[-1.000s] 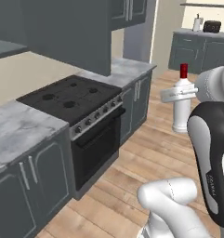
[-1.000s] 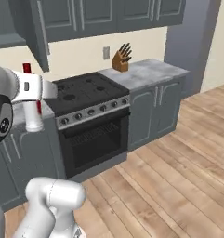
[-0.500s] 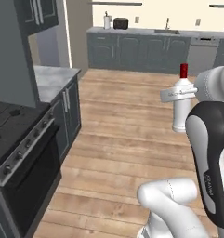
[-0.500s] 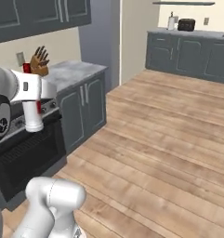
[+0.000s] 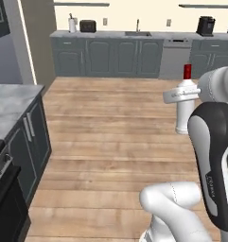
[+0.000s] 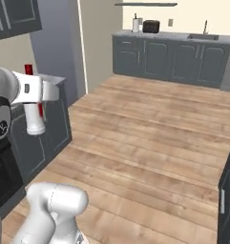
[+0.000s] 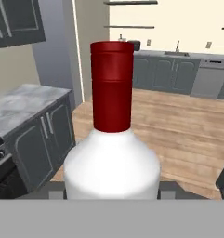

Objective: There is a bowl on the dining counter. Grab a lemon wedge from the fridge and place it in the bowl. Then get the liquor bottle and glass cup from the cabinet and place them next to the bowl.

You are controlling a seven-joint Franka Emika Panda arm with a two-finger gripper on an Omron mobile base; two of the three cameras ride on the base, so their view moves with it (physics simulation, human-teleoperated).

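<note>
So the claw (image 5: 185,97) is clamped on the liquor bottle (image 5: 185,109), carried upright above the wood floor (image 5: 115,123), well away from the far sink (image 5: 138,33). Bottle's fetched, I'd say; setting it beside the bowl remains, plus the cup.

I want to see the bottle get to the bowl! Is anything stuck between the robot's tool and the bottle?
No. The tool already holds the liquor bottle by its shoulder, off the floor, with nothing between them. Ahead lies bare wooden floor up to the far cabinets. The bowl and dining counter are not visible, so the rest of the way cannot be judged.
</note>
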